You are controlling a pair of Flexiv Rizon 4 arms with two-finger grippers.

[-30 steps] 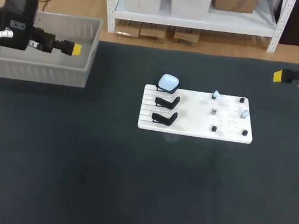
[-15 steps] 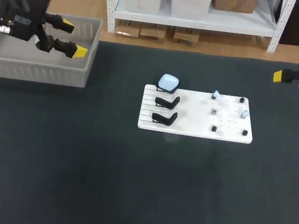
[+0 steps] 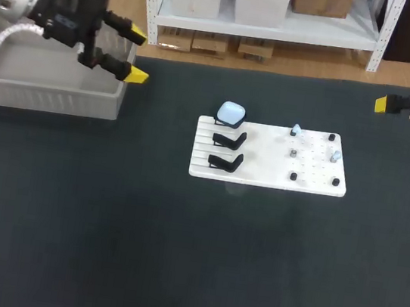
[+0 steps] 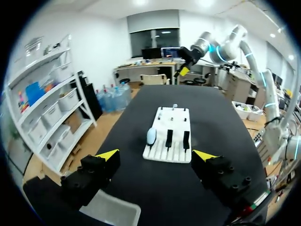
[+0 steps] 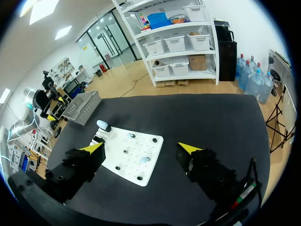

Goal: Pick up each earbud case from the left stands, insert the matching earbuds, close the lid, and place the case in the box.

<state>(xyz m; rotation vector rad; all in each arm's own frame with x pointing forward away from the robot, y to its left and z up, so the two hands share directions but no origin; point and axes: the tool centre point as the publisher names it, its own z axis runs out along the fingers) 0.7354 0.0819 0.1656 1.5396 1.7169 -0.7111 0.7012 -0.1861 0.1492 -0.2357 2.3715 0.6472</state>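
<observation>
A white board (image 3: 269,159) lies mid-table. Its far left stand carries a pale blue earbud case (image 3: 231,113), lid closed; two black stands (image 3: 229,139) nearer me are bare. Small earbuds (image 3: 295,129) sit on pegs on the board's right half. My left gripper (image 3: 136,56) hangs open and empty by the grey box's right end, well left of the board. In the left wrist view the gripper (image 4: 156,155) faces the case (image 4: 151,136) from afar. My right gripper (image 3: 381,104) stays at the far right edge; in its wrist view it (image 5: 141,148) is open, with the board (image 5: 141,141) far ahead.
The grey box (image 3: 54,86) stands at the table's far left; one corner (image 4: 110,214) shows under the left gripper. Dark table cloth lies bare in front of the board and between the board and the box.
My left arm has swung from over the box to the right, past its right end, with its open fingers turned towards the board. The right arm has not moved.
</observation>
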